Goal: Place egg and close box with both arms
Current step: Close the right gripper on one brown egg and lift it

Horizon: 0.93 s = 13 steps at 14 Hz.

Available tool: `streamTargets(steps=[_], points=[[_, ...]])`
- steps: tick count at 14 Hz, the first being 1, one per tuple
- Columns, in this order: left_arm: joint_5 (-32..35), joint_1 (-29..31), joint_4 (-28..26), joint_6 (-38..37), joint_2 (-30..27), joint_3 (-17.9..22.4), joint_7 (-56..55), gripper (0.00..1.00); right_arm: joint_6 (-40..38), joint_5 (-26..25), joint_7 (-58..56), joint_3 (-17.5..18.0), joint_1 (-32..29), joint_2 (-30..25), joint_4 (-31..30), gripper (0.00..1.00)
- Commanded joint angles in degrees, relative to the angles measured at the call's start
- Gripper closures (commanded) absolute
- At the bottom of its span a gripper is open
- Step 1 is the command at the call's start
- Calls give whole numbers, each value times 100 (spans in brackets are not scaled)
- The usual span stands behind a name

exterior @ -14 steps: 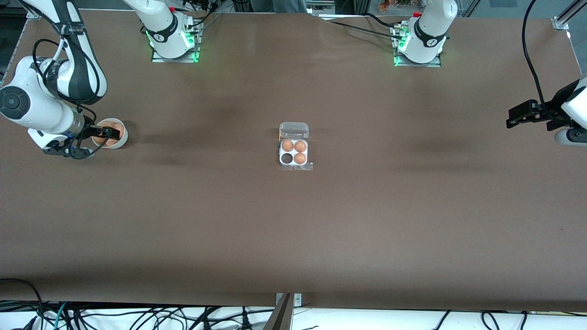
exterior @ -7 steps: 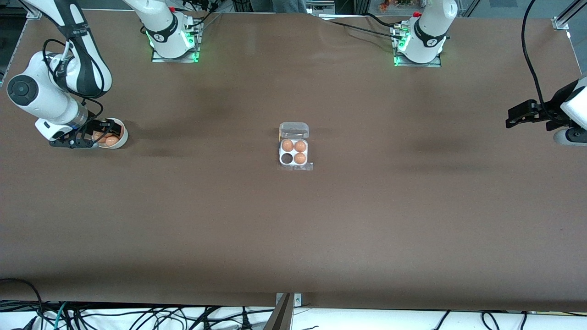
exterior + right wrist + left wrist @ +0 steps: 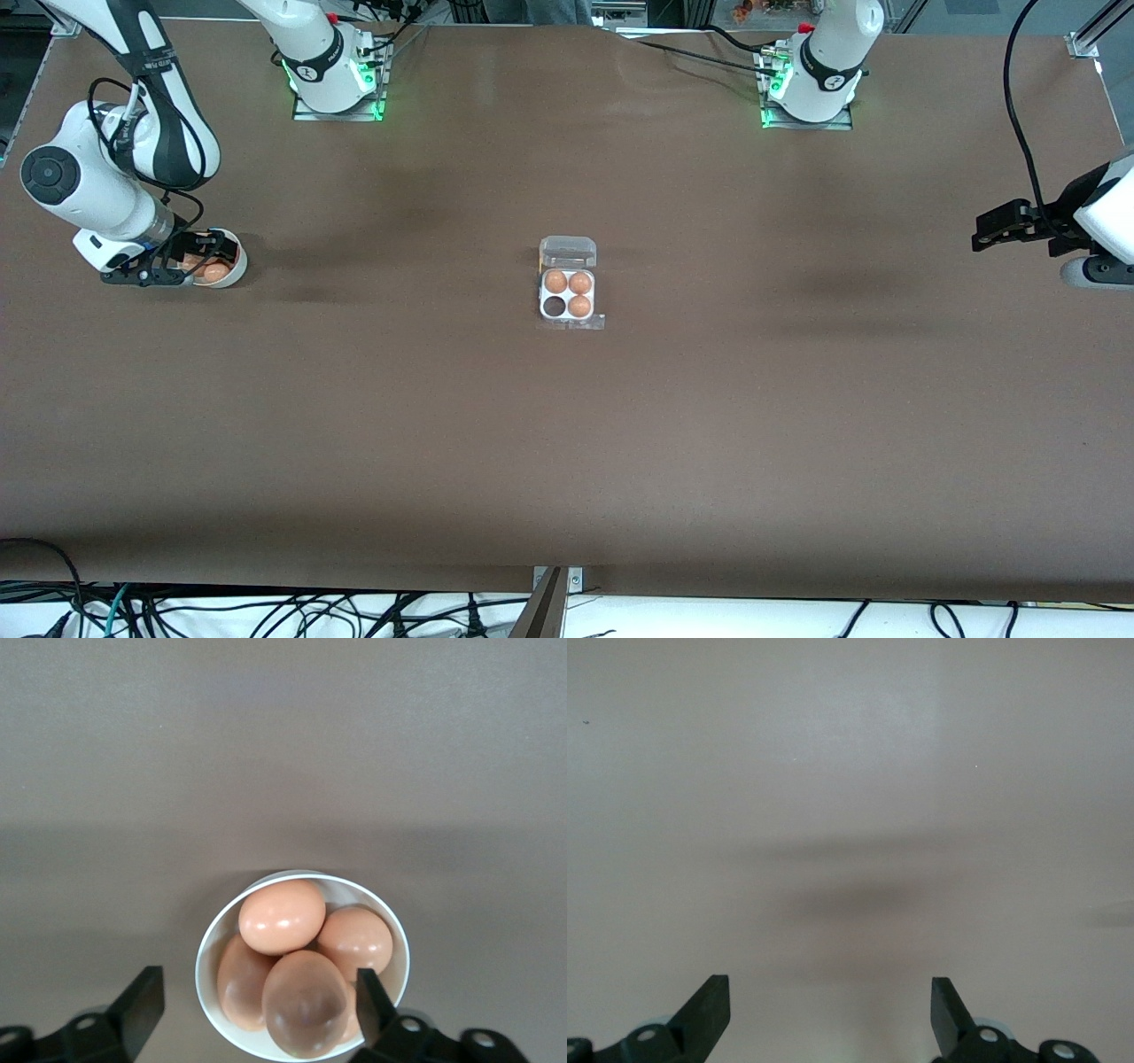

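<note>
The box [image 3: 567,295] lies at the table's middle with its clear lid [image 3: 568,252] folded open. Three eggs fill its cells, and the cell [image 3: 555,307] nearest the front camera toward the right arm's end is empty. A white bowl [image 3: 237,266] near the right arm's end holds several orange-brown eggs. My right gripper [image 3: 197,259] hangs open just over this bowl [image 3: 205,948]. One fingertip [image 3: 372,997] is beside the nearest egg [image 3: 306,1001], the other [image 3: 142,1001] is outside the rim, and nothing is gripped. My left gripper [image 3: 990,227] waits open over bare table [image 3: 850,815].
Both arm bases [image 3: 337,84] [image 3: 808,93] stand at the edge farthest from the front camera. Black cables [image 3: 1019,106] hang by the left arm. Brown tabletop [image 3: 567,443] stretches between the bowl and the box.
The right arm's wrist has swung upright and its gripper has settled lower over the bowl. The left gripper has drifted slightly. The box and its eggs have not moved.
</note>
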Motion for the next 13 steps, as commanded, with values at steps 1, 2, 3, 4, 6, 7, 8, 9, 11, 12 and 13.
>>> streamTargets(steps=[1, 2, 3, 4, 6, 7, 8, 9, 11, 12, 13], points=[[76, 26, 36, -59, -1, -24, 99, 0, 150, -81, -224, -100, -46, -9, -94, 13], [76, 26, 36, -59, -1, -24, 99, 0, 220, -81, -286, -152, -46, 9, -94, 13], [76, 26, 36, -59, 7, -24, 99, 0, 264, -81, -304, -179, -46, 53, -94, 13], [76, 26, 36, -59, 16, -24, 99, 0, 265, -81, -295, -197, -46, 62, -94, 13], [76, 26, 36, -59, 7, -24, 99, 0, 265, -81, -304, -197, -46, 70, -94, 18], [76, 26, 36, -59, 16, -24, 99, 0, 265, -81, -304, -197, -46, 79, -94, 21], [76, 26, 36, -59, 7, -24, 99, 0, 265, -81, -304, -197, -46, 79, -94, 24], [76, 26, 36, -59, 16, -24, 99, 0, 247, -81, -304, -197, -46, 79, -102, 29], [76, 26, 36, -59, 16, -24, 99, 0, 194, -81, -304, -188, -46, 79, -94, 36], [76, 26, 44, -59, 16, -24, 108, 0, 186, -81, -304, -188, -46, 88, -102, 41], [76, 26, 45, -59, 16, -24, 108, 0, 159, -81, -313, -188, -46, 97, -94, 43]])
